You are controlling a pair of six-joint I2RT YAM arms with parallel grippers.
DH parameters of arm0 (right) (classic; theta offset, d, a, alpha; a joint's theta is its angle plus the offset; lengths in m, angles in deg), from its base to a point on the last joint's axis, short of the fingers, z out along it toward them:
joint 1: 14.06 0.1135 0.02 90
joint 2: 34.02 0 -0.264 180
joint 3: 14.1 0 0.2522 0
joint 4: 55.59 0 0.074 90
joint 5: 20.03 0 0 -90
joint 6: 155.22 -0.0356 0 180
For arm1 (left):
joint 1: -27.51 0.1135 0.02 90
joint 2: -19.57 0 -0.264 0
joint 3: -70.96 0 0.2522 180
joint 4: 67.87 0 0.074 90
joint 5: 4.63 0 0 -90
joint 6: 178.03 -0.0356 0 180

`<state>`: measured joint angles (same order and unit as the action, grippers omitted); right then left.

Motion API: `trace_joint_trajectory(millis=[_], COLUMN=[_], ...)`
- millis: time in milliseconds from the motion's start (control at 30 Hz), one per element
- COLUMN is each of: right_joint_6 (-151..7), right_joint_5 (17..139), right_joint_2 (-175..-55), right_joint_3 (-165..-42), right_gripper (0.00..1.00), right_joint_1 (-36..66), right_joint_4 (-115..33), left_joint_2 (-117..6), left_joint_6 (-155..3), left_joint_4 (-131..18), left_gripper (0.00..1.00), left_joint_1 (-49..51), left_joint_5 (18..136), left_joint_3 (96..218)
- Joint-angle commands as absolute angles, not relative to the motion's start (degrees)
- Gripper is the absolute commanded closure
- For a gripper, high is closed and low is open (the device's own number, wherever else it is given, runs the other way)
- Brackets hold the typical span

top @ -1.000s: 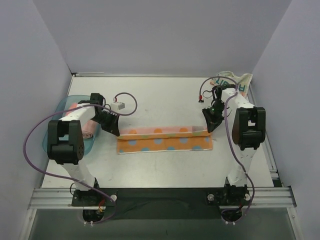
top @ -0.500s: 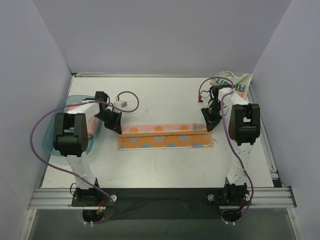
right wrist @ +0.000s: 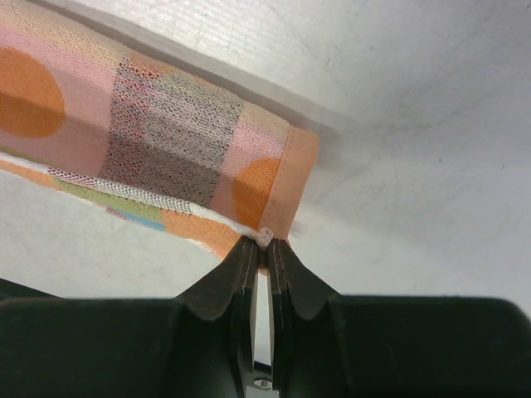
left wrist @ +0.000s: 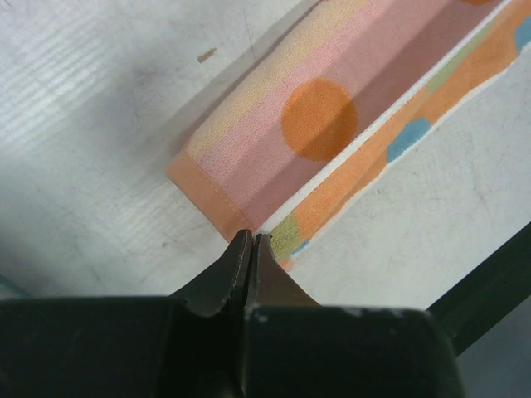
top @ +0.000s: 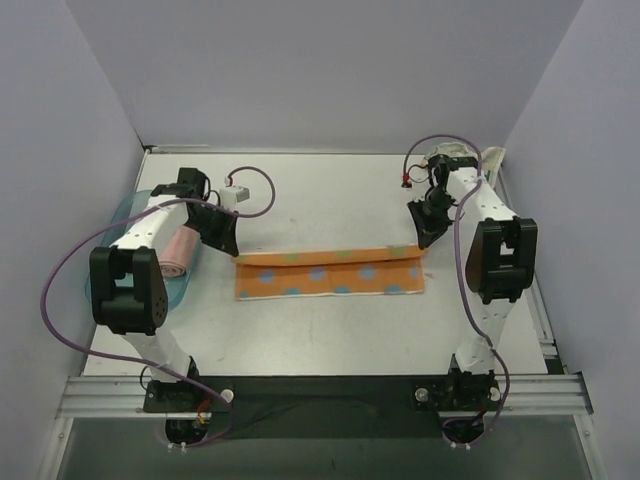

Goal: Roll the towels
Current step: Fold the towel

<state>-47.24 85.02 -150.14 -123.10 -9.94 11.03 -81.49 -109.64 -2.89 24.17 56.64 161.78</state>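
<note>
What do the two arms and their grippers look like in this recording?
The left arm and right arm both have white links joined by boxy black joint housings. A thin purple cable loops loosely along each. The left gripper and right gripper have matte black fingers tapering to narrow wedge tips. No markings are visible.

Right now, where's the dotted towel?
In the top view the dotted towel lies across mid-table as a long folded strip, between the left tool and the right tool, each pinching a far corner.
</note>
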Motion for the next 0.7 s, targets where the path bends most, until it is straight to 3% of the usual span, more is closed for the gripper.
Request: trace_joint_trajectory(millis=[0, 267, 667], right_joint_6=[-45.5, -46.8, -47.5], right_joint_5=[83.7, 83.1, 80.4], right_joint_2=[-148.3, -153.5, -157.8], right_joint_3=[-120.2, -115.0, -116.1], right_gripper=[1.00, 1.00, 1.00], right_joint_1=[-10.5, -9.2, -9.1], right_joint_4=[15.6, 11.6, 9.5], left_joint_2=[-79.2, -86.7, -92.3], left_joint_6=[-112.5, -112.6, -110.6], left_joint_4=[1.0, -3.8, -7.6], left_gripper=[1.00, 1.00, 1.00], left_joint_1=[24.2, 22.8, 22.9], left_joint_5=[57.1, 60.1, 61.6], left_joint_3=[159.5, 151.7, 154.0])
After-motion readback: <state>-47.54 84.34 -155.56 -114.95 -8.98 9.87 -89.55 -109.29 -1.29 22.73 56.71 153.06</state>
